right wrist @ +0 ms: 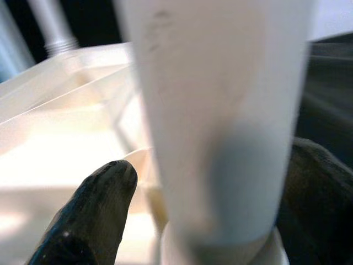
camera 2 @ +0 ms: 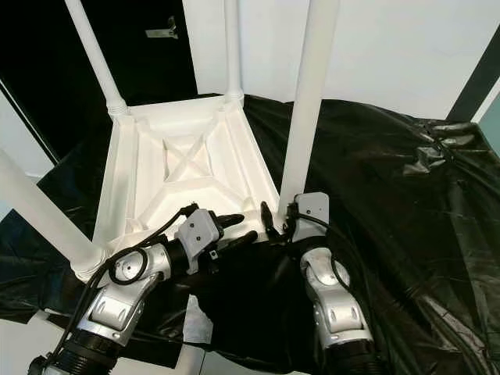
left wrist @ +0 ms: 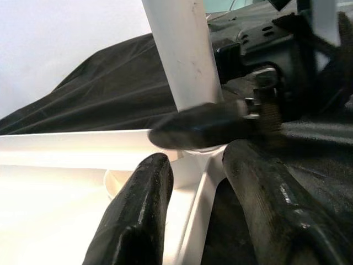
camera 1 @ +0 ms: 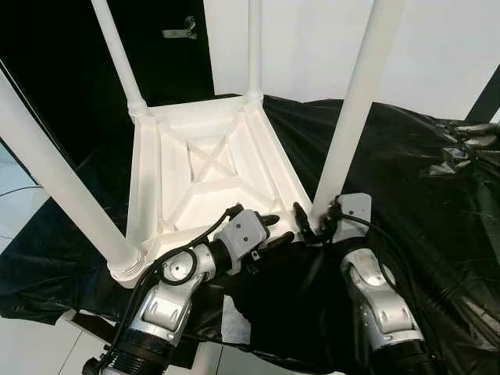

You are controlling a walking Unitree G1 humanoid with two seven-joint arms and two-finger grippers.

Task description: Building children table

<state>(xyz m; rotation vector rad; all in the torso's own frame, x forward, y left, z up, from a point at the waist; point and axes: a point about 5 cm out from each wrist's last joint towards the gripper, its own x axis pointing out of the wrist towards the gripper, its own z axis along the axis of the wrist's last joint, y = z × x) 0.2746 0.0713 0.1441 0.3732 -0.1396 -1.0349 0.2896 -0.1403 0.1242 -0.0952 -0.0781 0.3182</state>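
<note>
Working across from nine o'clock, we first meet the near-left leg, already standing in its corner socket of the upturned white table top, which lies underside-up on a black sheet. Two more legs rise from the far corners at about eleven and twelve o'clock.

At six o'clock our left gripper reaches along the near edge of the top toward the near-right corner. Its fingers are spread, with one fingertip lying over the white frame and the other just outside the rim; it holds nothing.

Just past it, at about four o'clock, our right gripper sits at the foot of the fourth leg, one finger on each side of the tube, low by the collar. We judge it open around that leg, which stands close to upright in its socket.

What worries us is the seating. Gripping so low would leave a long tube free above, so any sideways push could tip it and cross the joint or pop it out of the socket. The top rests on a slick, rumpled sheet, so twisting may spin or slide the whole table unless our left gripper bears down on the rim. Our two grippers are also nearly touching, and a turn of the wrist could knock one against the other.
</note>
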